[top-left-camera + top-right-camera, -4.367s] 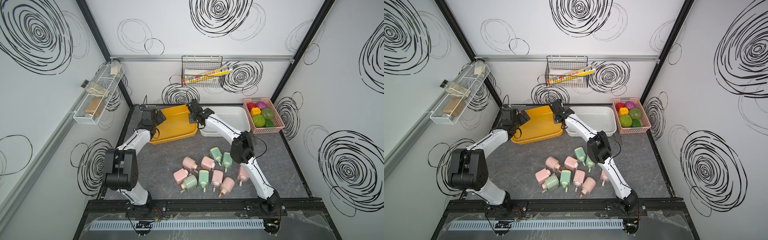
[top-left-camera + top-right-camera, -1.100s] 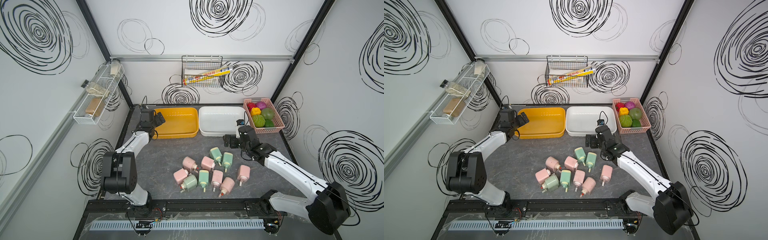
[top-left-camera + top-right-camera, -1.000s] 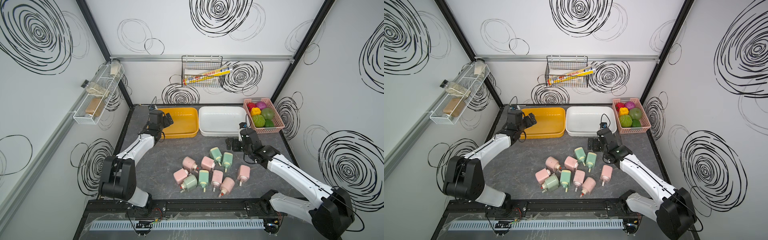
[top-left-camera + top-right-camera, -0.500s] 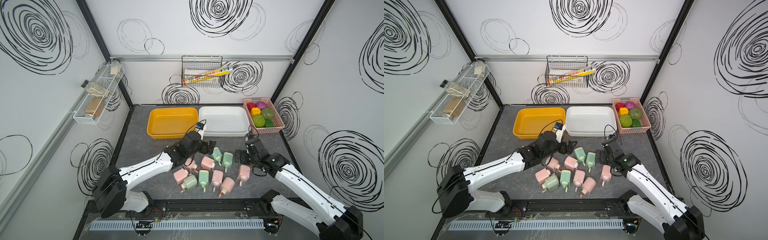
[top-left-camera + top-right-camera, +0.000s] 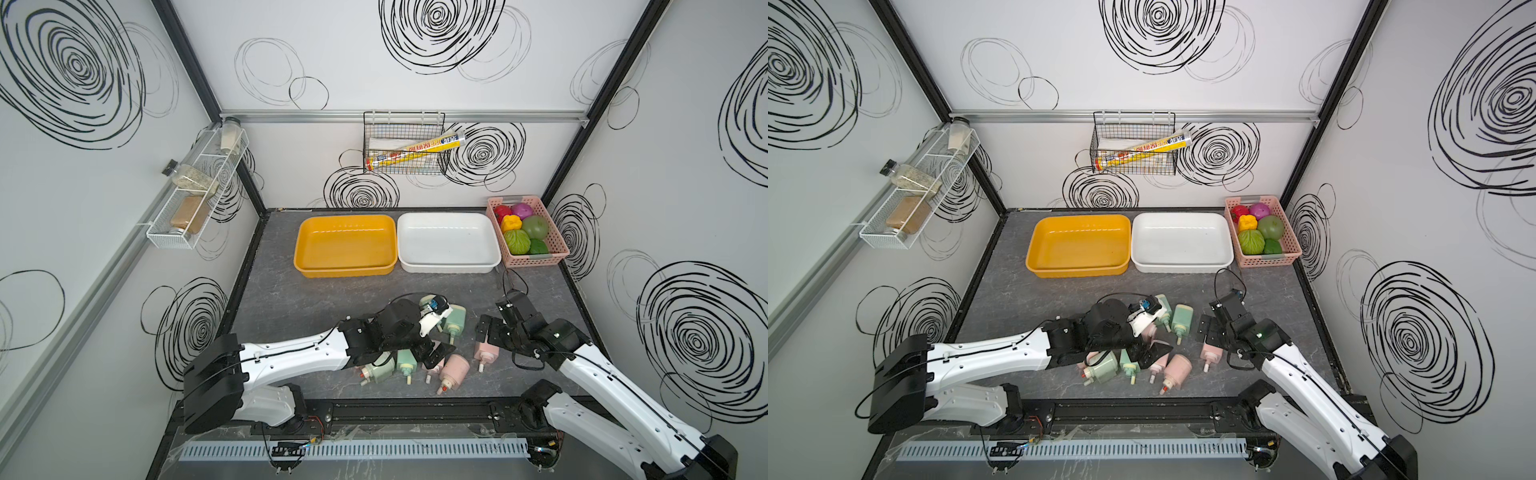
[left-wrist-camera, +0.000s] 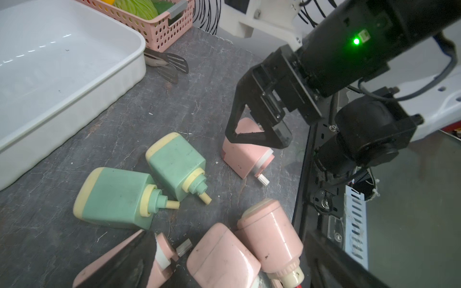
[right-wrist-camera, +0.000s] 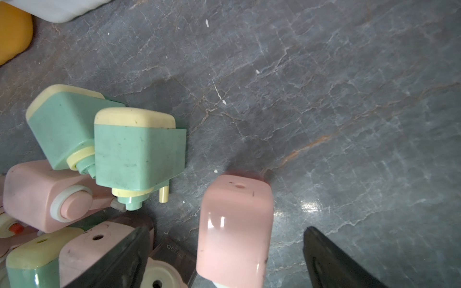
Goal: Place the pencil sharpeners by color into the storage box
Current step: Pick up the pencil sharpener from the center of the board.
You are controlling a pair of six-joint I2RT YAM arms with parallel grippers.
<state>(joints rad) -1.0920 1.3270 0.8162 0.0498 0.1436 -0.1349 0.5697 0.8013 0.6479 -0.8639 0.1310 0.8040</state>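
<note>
Both arms are hanging low over the near half of the dark grey marbled tabletop (image 5: 291, 299). The small blocky plastic pencil sharpeners (image 5: 405, 361), pastel pink and mint green mixed, are lying there in a loose cluster. Every one in view is resting on the tabletop, well apart from the trays; the left arm is hiding part of the cluster in both top views.

Left gripper (image 5: 434, 353) is hovering over the near middle of the cluster, fingers spread wide. In the left wrist view two pink sharpeners (image 6: 222, 256) are lying between the fingers (image 6: 124, 261). Nothing is being pinched.

Right gripper (image 5: 1209, 336) is hovering at the cluster's right edge, fingers spread and straddling the lone pink sharpener (image 7: 235, 224). The right wrist view is showing bare tabletop between that sharpener and one finger (image 7: 331, 261). I cannot tell whether the other finger is touching it.

A pair of mint green sharpeners (image 5: 455, 322) is lying just left of the lone pink one, on the far side of the cluster.

A rectangular yellow plastic tray (image 5: 345, 272) and a rectangular white plastic tray (image 5: 449, 266) are sitting side by side at the far edge, yellow on the left. A pink perforated plastic basket (image 5: 536, 261) of toy fruits and vegetables (image 5: 517, 241) is standing just right of the white tray. Slotted metal tongs (image 6: 167, 62) are lying beside the white tray's near right corner.
</note>
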